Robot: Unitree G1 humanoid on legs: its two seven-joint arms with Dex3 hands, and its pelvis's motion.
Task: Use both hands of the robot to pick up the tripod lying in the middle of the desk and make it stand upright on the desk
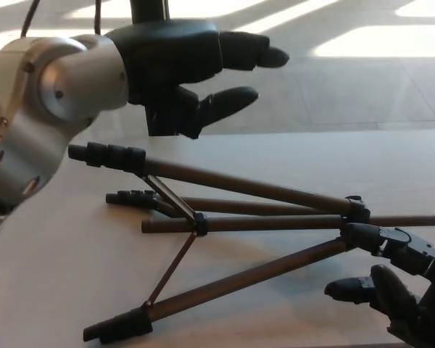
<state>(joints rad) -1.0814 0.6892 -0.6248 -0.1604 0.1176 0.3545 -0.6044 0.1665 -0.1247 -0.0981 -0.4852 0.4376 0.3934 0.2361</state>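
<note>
The tripod [232,217] lies flat on the pale desk [51,246], its three dark legs splayed toward the left and its hub [357,217] at the right. My left hand [192,65] hovers high above the tripod's far leg, open with fingers stretched to the right, holding nothing. My right hand [402,293] sits at the bottom right beside the hub, fingers apart, one finger lying near the hub and the thumb below the near leg. It grips nothing.
A black vertical post [154,123] stands behind the desk's far edge, partly hidden by my left hand. Sunlit floor [333,80] lies beyond. The desk's left edge runs close to the tripod's feet [109,156].
</note>
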